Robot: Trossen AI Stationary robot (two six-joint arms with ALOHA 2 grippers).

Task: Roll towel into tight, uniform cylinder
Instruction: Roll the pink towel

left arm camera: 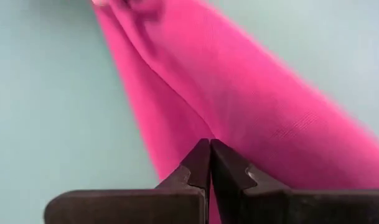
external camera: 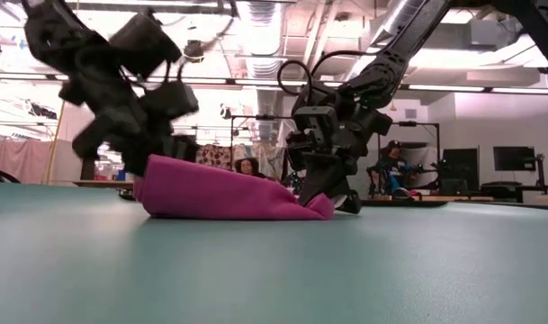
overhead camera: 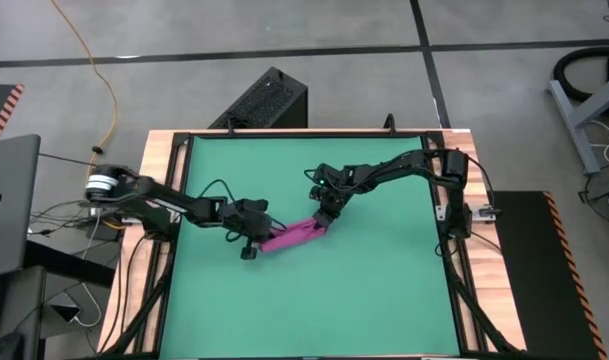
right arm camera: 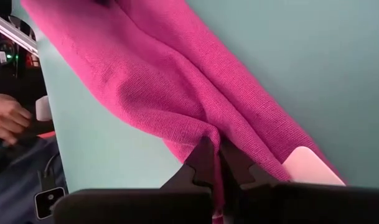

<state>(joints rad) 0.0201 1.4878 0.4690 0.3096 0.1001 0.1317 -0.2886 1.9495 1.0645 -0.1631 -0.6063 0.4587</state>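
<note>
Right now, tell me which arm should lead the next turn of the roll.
Neither clearly; probably both together, once the left gripper holds its end too. The left gripper is shut but empty near one end of the towel, the right gripper is shut on the tagged end, so only the right one pins an end on the green mat.

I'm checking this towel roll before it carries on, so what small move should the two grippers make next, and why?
Probably get the left gripper onto its end, then turn both ends together one more bit. Only the right gripper is shut on an end of the towel, which lies on the green mat as a loose, flattened, folded bundle, not a tight cylinder.
</note>
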